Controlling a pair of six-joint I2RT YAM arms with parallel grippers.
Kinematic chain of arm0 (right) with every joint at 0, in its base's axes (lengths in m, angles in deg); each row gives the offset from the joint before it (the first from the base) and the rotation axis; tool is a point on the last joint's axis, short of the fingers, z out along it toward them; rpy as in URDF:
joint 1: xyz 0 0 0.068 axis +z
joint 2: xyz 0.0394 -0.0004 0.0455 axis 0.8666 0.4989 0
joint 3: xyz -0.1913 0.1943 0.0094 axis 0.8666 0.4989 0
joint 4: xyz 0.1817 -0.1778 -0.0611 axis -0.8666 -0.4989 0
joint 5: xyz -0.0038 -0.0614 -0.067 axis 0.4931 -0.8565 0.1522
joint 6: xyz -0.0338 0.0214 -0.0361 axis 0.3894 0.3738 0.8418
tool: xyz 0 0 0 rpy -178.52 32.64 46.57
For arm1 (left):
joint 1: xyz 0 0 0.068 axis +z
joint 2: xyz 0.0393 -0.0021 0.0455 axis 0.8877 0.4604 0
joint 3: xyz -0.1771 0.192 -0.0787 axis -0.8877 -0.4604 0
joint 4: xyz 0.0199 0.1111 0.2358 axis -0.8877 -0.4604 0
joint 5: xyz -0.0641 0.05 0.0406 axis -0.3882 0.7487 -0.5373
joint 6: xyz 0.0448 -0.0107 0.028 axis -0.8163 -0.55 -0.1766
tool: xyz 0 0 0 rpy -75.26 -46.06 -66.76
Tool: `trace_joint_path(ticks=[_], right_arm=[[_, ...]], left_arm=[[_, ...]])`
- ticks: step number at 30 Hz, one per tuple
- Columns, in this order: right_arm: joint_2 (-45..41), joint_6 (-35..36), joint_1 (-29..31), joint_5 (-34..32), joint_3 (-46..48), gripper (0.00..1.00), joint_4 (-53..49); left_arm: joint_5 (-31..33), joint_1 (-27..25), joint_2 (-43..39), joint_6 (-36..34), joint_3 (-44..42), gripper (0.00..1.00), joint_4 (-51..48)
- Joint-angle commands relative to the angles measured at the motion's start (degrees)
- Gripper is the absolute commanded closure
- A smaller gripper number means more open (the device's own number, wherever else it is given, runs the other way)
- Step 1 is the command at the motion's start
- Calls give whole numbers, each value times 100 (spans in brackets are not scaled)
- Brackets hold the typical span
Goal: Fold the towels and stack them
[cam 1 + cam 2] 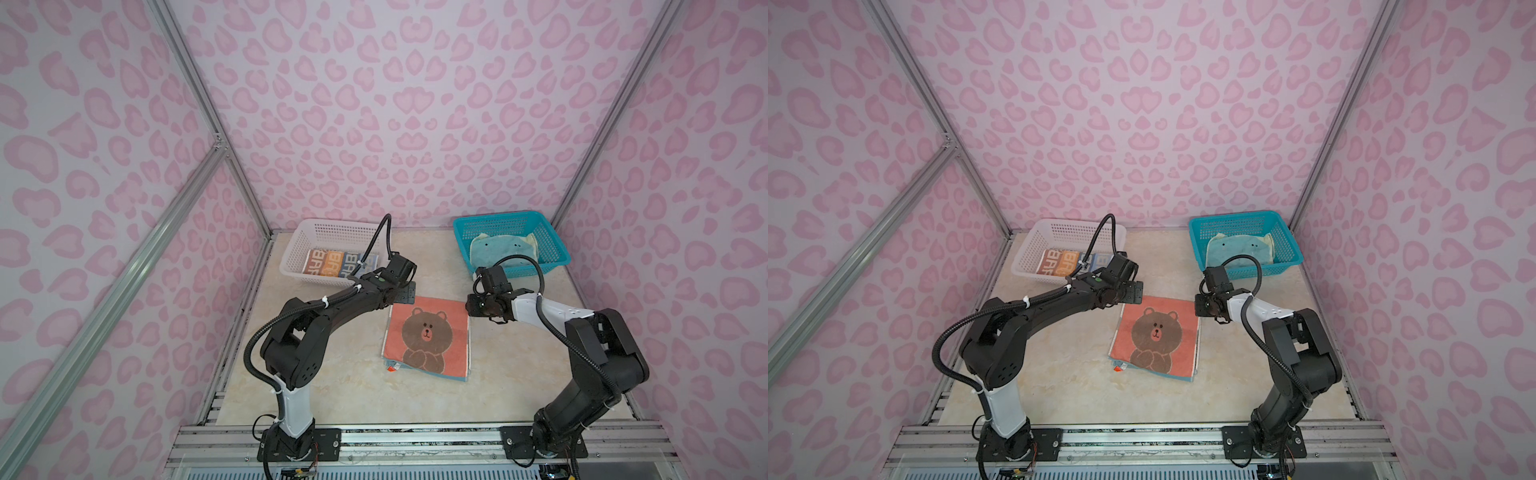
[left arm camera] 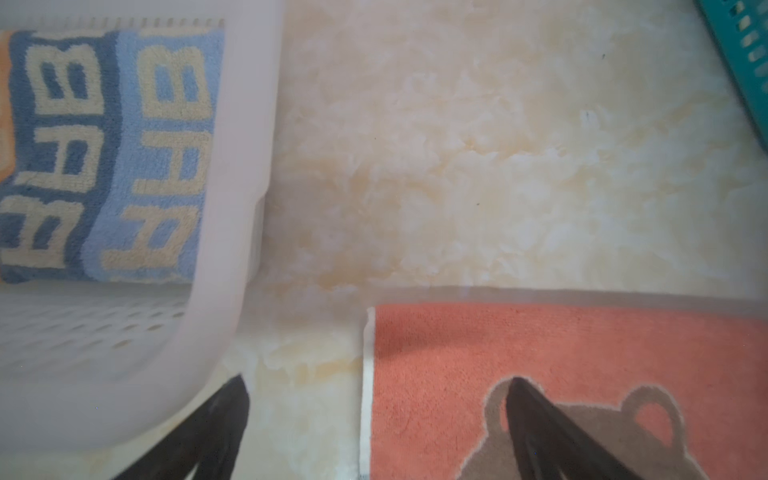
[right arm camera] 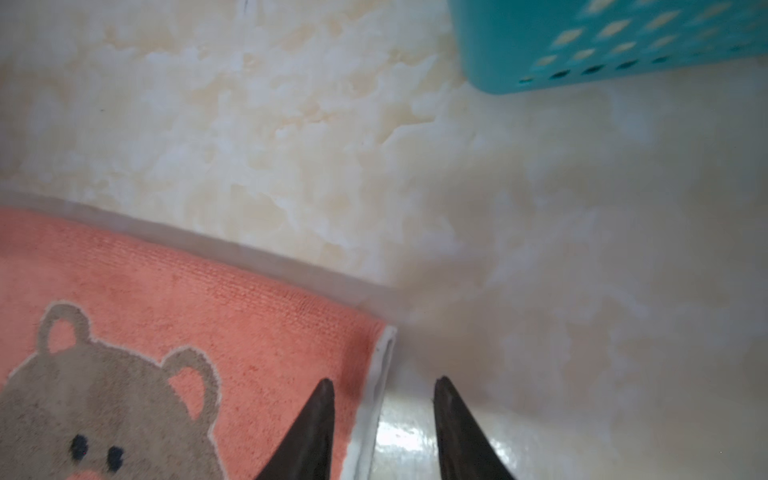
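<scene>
An orange towel with a brown bear (image 1: 428, 336) (image 1: 1156, 336) lies flat mid-table, and a blue cloth edge (image 1: 432, 375) shows under its near side. My left gripper (image 1: 405, 296) (image 2: 376, 382) hovers open over the towel's far-left corner, one finger over the bear, one over bare table. At the far-right corner my right gripper (image 1: 471, 307) (image 3: 385, 382) is open, straddling the white edging (image 3: 376, 374). A lettered orange and blue towel (image 1: 340, 262) (image 2: 112, 153) lies in the white basket. A teal towel (image 1: 503, 249) lies in the teal basket.
The white basket (image 1: 307, 241) (image 2: 232, 208) stands at the back left, close beside my left gripper. The teal basket (image 1: 552, 245) (image 3: 582, 62) stands at the back right, behind my right wrist. Marbled tabletop (image 1: 345, 374) surrounds the towel; pink patterned walls close in three sides.
</scene>
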Motion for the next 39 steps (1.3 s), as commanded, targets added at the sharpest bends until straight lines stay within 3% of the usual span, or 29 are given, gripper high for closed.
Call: trace_joint_path(ticks=[1, 14, 23, 35, 39], right_arm=[[206, -98, -80, 145, -50, 60, 340], [583, -101, -85, 189, -134, 66, 418], [554, -127, -81, 216, 5, 69, 526], [470, -137, -56, 307, 222, 71, 714], [501, -131, 7, 329, 215, 74, 761]], left_arm=[[38, 56, 350, -101, 339, 2, -237], [-370, 217, 1059, 74, 983, 12, -409], [-260, 227, 1018, 68, 909, 12, -392], [-560, 183, 1379, 279, 1012, 19, -235], [-614, 178, 1460, 323, 1019, 26, -190]])
